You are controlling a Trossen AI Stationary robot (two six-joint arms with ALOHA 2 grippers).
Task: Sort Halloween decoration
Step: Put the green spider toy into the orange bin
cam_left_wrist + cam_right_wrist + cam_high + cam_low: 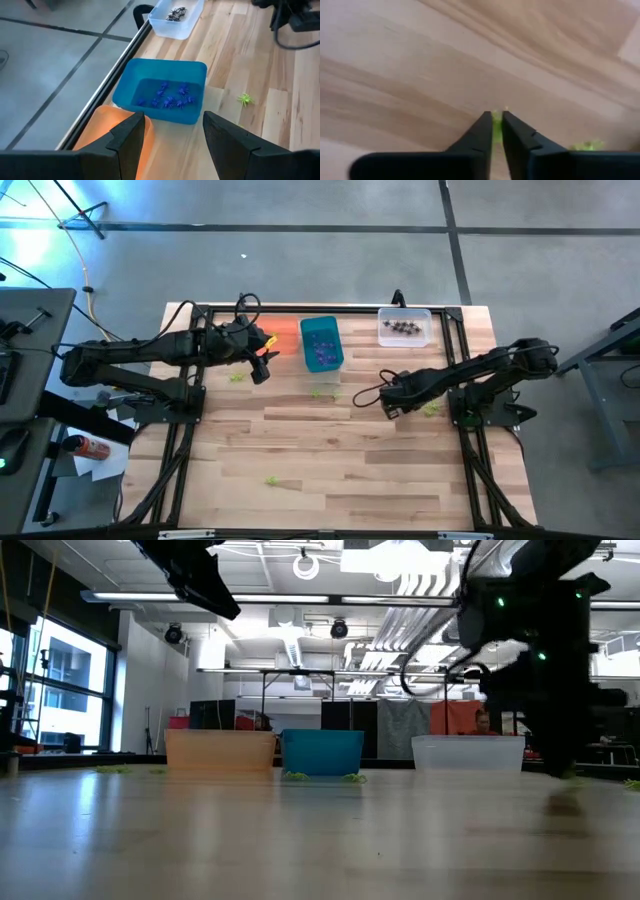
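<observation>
The decorations are tiny spidery trinkets. Purple ones (170,97) lie in the teal bin (321,343), and black ones (403,327) lie in the clear bin (404,338). Loose yellow-green ones lie on the table (237,377) (320,392) (430,410) (272,480). My right gripper (496,131) is low over the table right of centre (390,402), shut on a yellow-green trinket. My left gripper (172,137) hovers open over the orange bin (107,125), beside the teal bin. My right gripper pinches a yellow-green trinket (496,119) between its two fingertips, coming from above and slanting down toward the table. Only a sliver of it shows between the fingers. Whether it is clear of the wood I cannot tell.
The three bins stand in a row along the table's far edge: orange, teal, clear (468,752). Another yellow-green trinket (585,146) lies close beside my right fingers. A black frame rail (300,308) runs behind the bins. The near half of the table holds one trinket.
</observation>
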